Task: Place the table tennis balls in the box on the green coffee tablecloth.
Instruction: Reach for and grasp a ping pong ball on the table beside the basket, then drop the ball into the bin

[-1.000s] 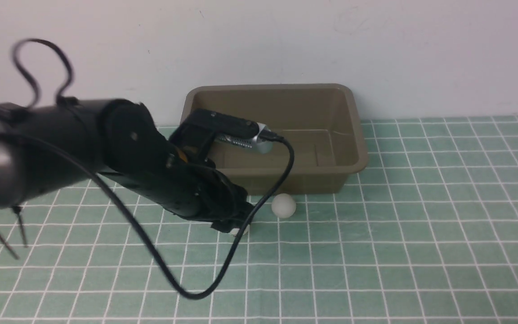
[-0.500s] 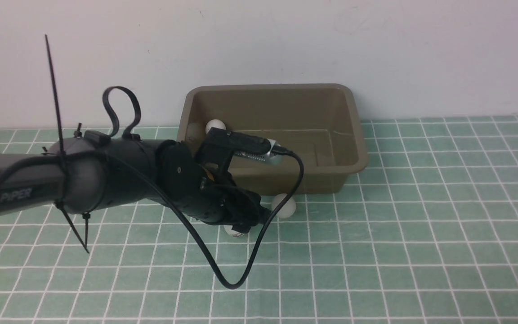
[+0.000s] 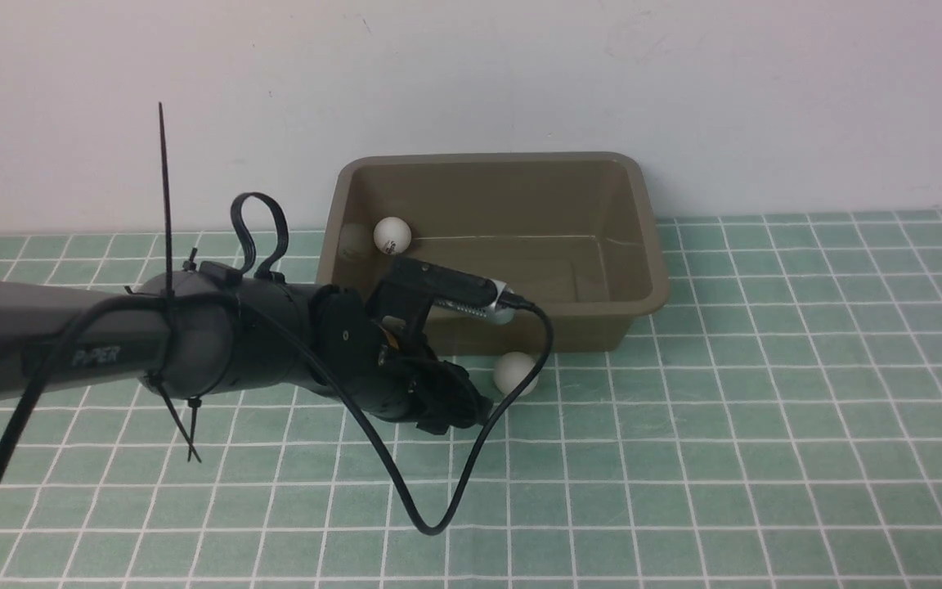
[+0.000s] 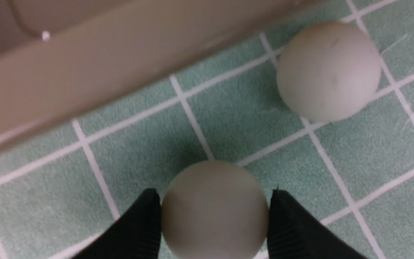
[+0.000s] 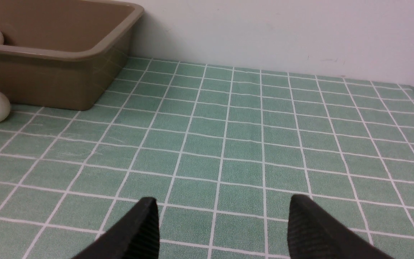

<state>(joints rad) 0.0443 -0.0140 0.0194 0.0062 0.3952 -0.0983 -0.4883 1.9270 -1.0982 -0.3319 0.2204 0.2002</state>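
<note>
White ball (image 3: 392,235) in the box (image 3: 639,245), hidden a second ago, now shows. Left claw (image 4: 215,193) pinches a second ball (image 4: 214,216) on the green tablecloth (image 3: 765,409); right claw (image 5: 223,200) gapes empty before a white wall (image 3: 684,82).

Going partly unseen
Left arm (image 3: 217,352) is blocking one table tennis ball (image 4: 214,212) in front view; the wrist view is cropping it.

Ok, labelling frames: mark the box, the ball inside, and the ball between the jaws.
box (image 3: 585,331): front view, near wall.
ball inside (image 3: 392,235): front view, centre.
flanked ball (image 4: 214,210): left wrist view, centre.
</note>
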